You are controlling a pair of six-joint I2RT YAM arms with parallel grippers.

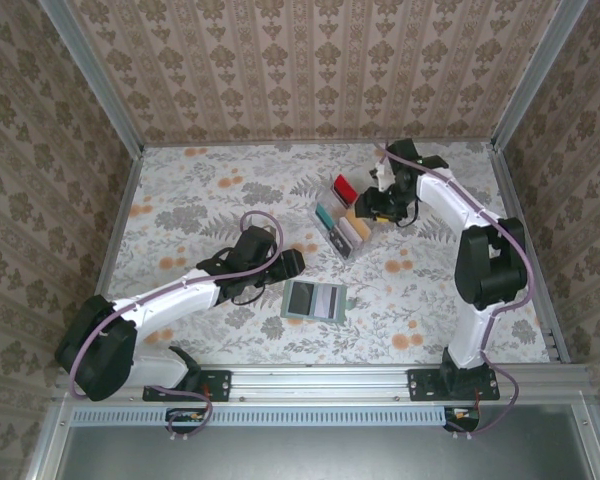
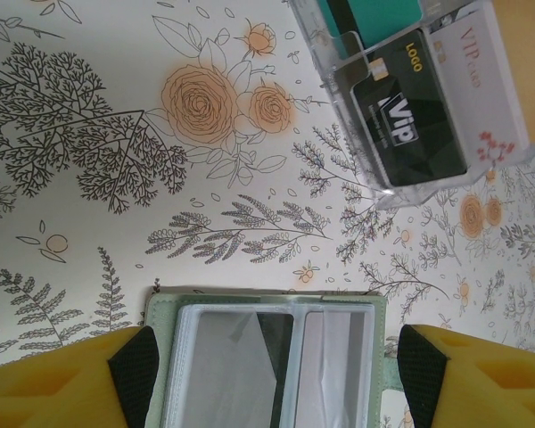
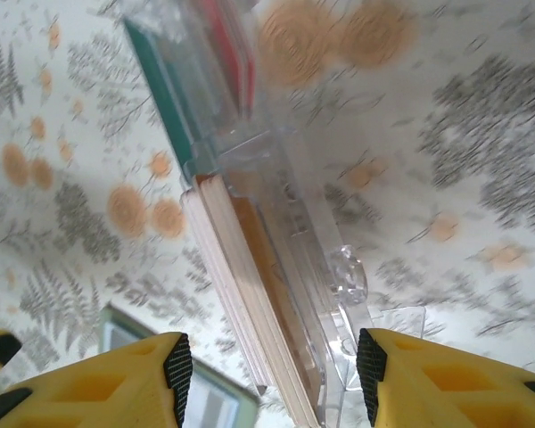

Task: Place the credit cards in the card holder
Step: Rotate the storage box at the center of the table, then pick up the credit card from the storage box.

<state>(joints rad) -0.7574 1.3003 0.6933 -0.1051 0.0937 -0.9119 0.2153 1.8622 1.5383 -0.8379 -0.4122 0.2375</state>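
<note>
The sage-green card holder (image 1: pixel 315 300) lies open on the table, its clear sleeves (image 2: pixel 267 366) facing up. My left gripper (image 2: pixel 276 374) stands open just over its far edge, one pad on either side and nothing held; from above the left gripper (image 1: pixel 292 263) sits to the wallet's upper left. The credit cards stand on edge in a clear tray (image 1: pixel 345 215): red (image 1: pixel 345 187), teal (image 1: pixel 325 217), tan-orange (image 1: pixel 358 228), and a black VIP card (image 2: pixel 410 111) next to a whitish one (image 2: pixel 486 80). My right gripper (image 3: pixel 272 379) is open, straddling the tan-orange stack (image 3: pixel 250 285) and the tray wall.
Flowered cloth covers the table (image 1: pixel 200 200), ringed by patterned walls with metal posts. Open cloth lies left of the tray and right of the wallet. A corner of the wallet (image 3: pixel 205 401) shows below the tray in the right wrist view.
</note>
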